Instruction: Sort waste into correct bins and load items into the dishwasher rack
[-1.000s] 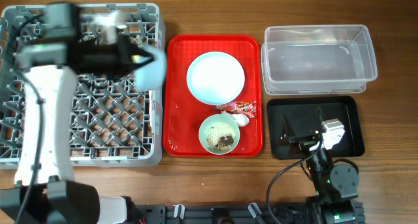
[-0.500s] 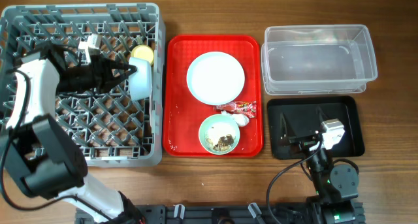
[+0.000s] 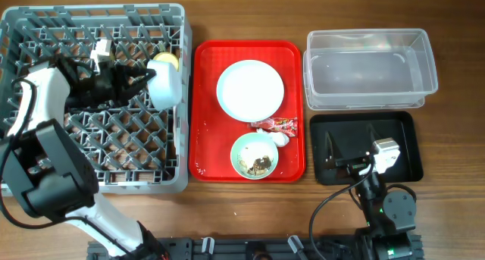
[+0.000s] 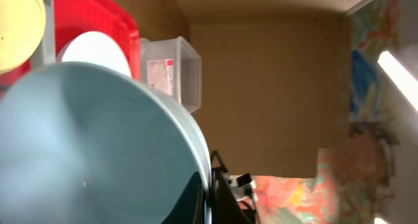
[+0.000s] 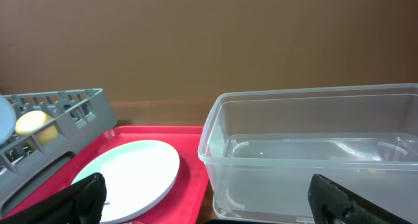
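Note:
My left gripper [image 3: 151, 79] is shut on the rim of a pale blue bowl [image 3: 167, 83], held on edge over the right side of the grey dishwasher rack [image 3: 45, 180], next to a yellow cup [image 3: 167, 61]. In the left wrist view the bowl [image 4: 85, 145] fills much of the frame's left half, its rim pinched at my gripper [image 4: 210, 194]. On the red tray [image 3: 208, 139] lie a light blue plate [image 3: 250, 89], a green-blue bowl with food scraps [image 3: 255, 155], a red-and-white wrapper [image 3: 277, 124] and a white tissue [image 3: 281, 138]. My right gripper [image 3: 350, 150] hangs open and empty over the black tray [image 3: 405, 127]; its fingers [image 5: 81, 198] stand wide apart.
The clear tub [image 3: 370, 69] stands behind the black tray at the right; the right wrist view has the tub [image 5: 313, 145] close ahead, the plate [image 5: 127, 168] to its left. Bare wood strips run between rack, red tray and bins.
My left arm has swung down over the rack and brought the pale blue bowl to the rack's right side beside the yellow cup. The right arm has not moved.

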Controlling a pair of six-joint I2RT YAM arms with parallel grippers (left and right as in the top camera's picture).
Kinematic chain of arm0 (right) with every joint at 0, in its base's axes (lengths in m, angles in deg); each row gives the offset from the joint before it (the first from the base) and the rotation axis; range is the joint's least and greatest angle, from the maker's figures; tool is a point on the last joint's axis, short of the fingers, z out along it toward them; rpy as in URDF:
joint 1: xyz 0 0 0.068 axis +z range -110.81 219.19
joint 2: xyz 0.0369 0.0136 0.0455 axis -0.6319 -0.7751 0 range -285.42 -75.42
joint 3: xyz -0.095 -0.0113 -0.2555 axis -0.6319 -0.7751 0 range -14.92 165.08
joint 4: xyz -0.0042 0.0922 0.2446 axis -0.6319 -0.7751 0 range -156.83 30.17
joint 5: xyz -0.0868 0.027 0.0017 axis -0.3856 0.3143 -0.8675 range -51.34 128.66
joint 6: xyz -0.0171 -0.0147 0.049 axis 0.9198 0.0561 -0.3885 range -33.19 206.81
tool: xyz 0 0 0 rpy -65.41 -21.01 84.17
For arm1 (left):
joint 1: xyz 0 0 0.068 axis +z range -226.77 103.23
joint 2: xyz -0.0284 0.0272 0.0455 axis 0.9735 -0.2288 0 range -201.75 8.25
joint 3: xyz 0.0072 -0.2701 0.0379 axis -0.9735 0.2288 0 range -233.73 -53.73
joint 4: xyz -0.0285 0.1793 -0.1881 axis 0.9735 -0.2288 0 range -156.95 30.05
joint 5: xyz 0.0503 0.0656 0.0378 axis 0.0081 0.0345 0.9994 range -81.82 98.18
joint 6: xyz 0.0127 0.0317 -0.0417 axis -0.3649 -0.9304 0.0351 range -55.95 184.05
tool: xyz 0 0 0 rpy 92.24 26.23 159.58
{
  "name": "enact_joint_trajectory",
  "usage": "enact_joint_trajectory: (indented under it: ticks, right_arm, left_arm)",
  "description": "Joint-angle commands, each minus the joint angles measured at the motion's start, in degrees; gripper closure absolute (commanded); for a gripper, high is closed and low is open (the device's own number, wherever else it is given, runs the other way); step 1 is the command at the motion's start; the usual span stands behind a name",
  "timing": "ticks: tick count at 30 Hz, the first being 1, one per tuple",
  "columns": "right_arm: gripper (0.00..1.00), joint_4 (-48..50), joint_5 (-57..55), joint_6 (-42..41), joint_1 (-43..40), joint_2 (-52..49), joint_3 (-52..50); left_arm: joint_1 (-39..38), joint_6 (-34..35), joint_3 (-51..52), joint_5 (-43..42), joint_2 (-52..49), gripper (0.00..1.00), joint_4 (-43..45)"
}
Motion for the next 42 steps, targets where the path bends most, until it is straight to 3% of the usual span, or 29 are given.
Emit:
enact_joint_trajectory:
  ticks: [1,13,20,22,23,24,31,33,35,42]
  right_arm:
    - [0.00,0.1,-0.3,0.4,0.1,0.2,-0.1]
    - [0.00,0.1,-0.3,0.4,0.1,0.2,-0.1]
    - [0.00,0.1,-0.3,0.4,0.1,0.2,-0.1]
    - [0.00,0.1,-0.3,0.4,0.1,0.2,-0.1]
    - [0.00,0.1,-0.3,0.4,0.1,0.2,-0.1]
    - [0.00,0.1,-0.3,0.4,0.1,0.2,-0.1]
    - [0.00,0.1,-0.3,0.4,0.1,0.2,-0.1]
    - [0.00,0.1,-0.3,0.4,0.1,0.2,-0.1]
    - [0.00,0.1,-0.3,0.4,0.1,0.2,-0.1]
    - [0.00,0.1,-0.3,0.4,0.1,0.2,-0.1]
  left_arm:
    - [0.3,-1.0,0.2,-4.1,-0.6,0.96,-1.5]
    - [0.3,-0.6,0.3,15.8,-0.7,0.95,2.2]
    - [0.5,8.4,0.3,29.1,-0.7,0.91,7.6]
    - [1.0,9.8,0.3,29.7,-0.7,0.76,8.3]
    - [1.6,11.3,0.3,29.8,-0.7,0.57,8.7]
    - [2.2,12.5,0.3,29.8,-0.6,0.51,9.2]
    - [9.3,19.7,-2.8,32.0,0.9,0.32,9.5]
    - [9.5,19.7,-3.3,32.0,3.0,0.20,9.6]
    - [9.4,19.8,-3.7,32.0,5.9,0.02,10.2]
    - [4.1,25.5,-4.0,39.0,19.9,0.01,12.0]
